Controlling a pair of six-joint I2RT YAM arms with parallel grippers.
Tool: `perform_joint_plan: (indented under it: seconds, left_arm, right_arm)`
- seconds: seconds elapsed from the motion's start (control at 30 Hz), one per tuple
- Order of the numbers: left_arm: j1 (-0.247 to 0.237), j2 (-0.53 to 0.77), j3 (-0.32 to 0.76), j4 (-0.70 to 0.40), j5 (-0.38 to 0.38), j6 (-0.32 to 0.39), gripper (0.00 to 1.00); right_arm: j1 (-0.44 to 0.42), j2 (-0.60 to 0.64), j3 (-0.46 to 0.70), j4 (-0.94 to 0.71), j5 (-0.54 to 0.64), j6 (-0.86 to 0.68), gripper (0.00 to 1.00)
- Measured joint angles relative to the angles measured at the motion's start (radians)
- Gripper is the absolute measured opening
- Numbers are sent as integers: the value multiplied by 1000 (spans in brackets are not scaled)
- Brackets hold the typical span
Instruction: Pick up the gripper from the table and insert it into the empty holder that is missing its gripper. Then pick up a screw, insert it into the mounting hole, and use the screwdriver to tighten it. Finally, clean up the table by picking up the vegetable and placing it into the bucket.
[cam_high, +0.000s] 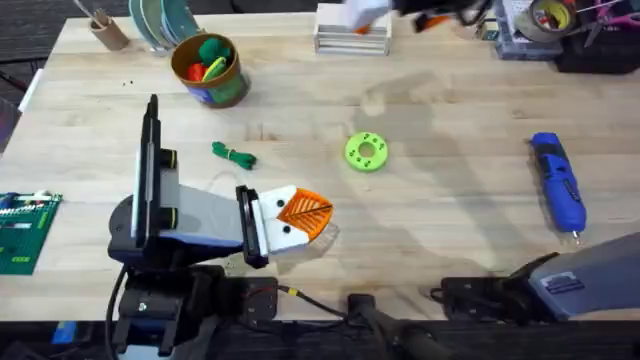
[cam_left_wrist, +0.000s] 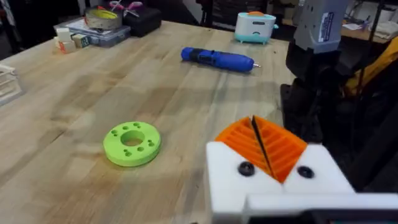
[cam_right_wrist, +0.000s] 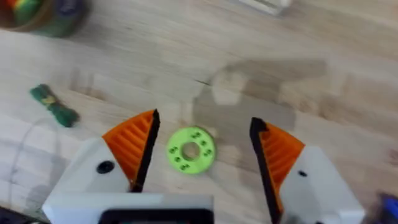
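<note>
Pale wooden table (cam_high: 450, 230); blue screwdriver (cam_high: 557, 182) at right; dark-green vegetable (cam_high: 234, 153) left of a bright green disc (cam_high: 366, 151); left gripper (cam_high: 300, 215) white with orange ribbed pads (cam_high: 303, 210).

Vegetable (cam_high: 234, 154) left of disc (cam_high: 366, 152), screwdriver (cam_high: 558, 183) far right

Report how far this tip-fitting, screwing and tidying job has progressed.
Looks done: left pincer and right pincer each carry two orange tips. In hand: nothing; right pincer hangs open over the green disc. Remaining: the vegetable lies on the table, outside the bucket; the screwdriver lies idle.
</note>
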Motion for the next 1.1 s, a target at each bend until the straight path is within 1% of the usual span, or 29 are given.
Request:
perform_joint_plan:
  seconds: [0.13,0.2,0.3,0.47,0.57,0.6,0.63,0.7,0.73,0.77,0.8,0.93,1.1]
  left_arm:
    - [0,0,0,0,0,0,4]
    - [0,0,0,-2,0,0,4]
    - [0,0,0,-2,0,0,4]
    - [0,0,0,-2,0,0,4]
    - [0,0,0,-2,0,0,4]
    - [0,0,0,-2,0,0,4]
    - [0,0,0,-2,0,0,4]
    - [0,0,0,-2,0,0,4]
    - [0,0,0,-2,0,0,4]
    - [0,0,0,-2,0,0,4]
    - [0,0,0,-2,0,0,4]
    - [0,0,0,-2,0,0,4]
    - [0,0,0,-2,0,0,4]
  right_arm:
    - [-125,-32,-8,-87,0,-6,922]
    - [-193,-60,-41,-103,0,-7,921]
    - [-287,-112,-132,-99,1,-7,922]
    - [-409,-220,-319,-64,0,-24,924]
    - [-491,-282,-399,-60,0,-48,923]
    - [-524,-299,-420,-59,0,-56,923]
    - [-602,-326,-456,-60,-9,-79,891]
    - [-638,-328,-462,-55,-28,-92,880]
    - [-652,-328,-463,-47,-35,-97,910]
    - [-665,-328,-464,-40,-43,-105,970]
    - [-676,-328,-464,-36,-48,-107,984]
    - [-709,-317,-464,-35,-60,-112,991]
    - [-734,-270,-465,-66,-63,-112,989]
